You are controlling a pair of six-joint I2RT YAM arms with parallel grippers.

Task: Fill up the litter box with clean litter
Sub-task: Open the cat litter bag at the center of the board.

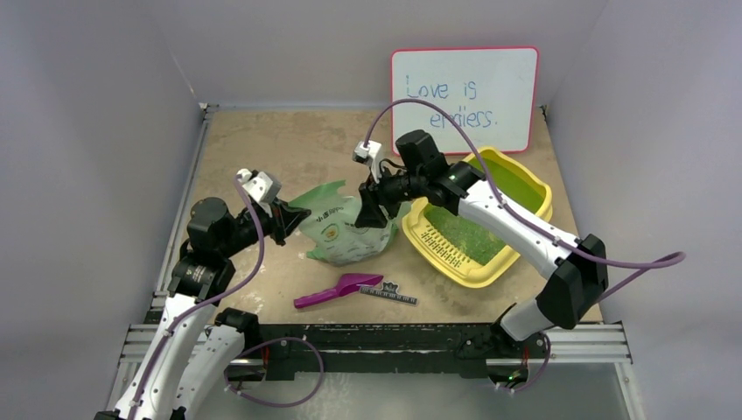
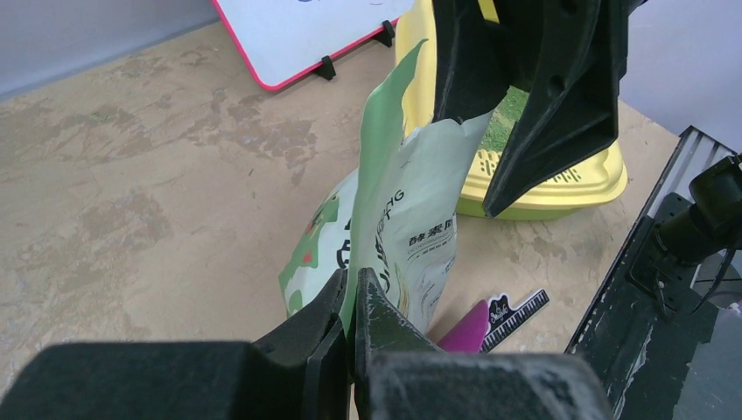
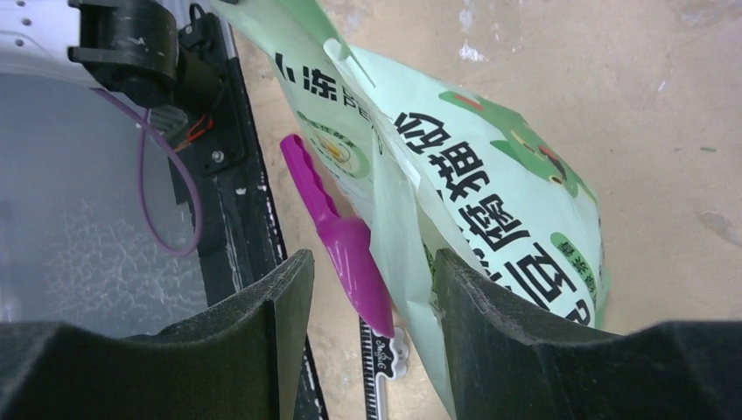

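Note:
The yellow litter box point(image 1: 479, 276) lies at the right with green clean litter point(image 1: 477, 229) spread inside. A pale green printed bag point(image 1: 346, 229) stands left of it. My left gripper point(image 1: 293, 219) is shut on the bag's left edge; in the left wrist view its fingertips point(image 2: 352, 302) pinch the thin bag point(image 2: 411, 254) edge. My right gripper point(image 1: 372, 206) is at the bag's top right, next to the box. In the right wrist view this gripper point(image 3: 372, 280) is open, with a loose flap of the bag point(image 3: 490, 192) hanging between its fingers, unpinched.
A magenta scoop point(image 1: 337, 289) and a black-and-white piano-key ruler point(image 1: 389, 294) lie in front of the bag. A red-framed whiteboard point(image 1: 464, 96) leans on the back wall. Grey walls enclose the table on three sides.

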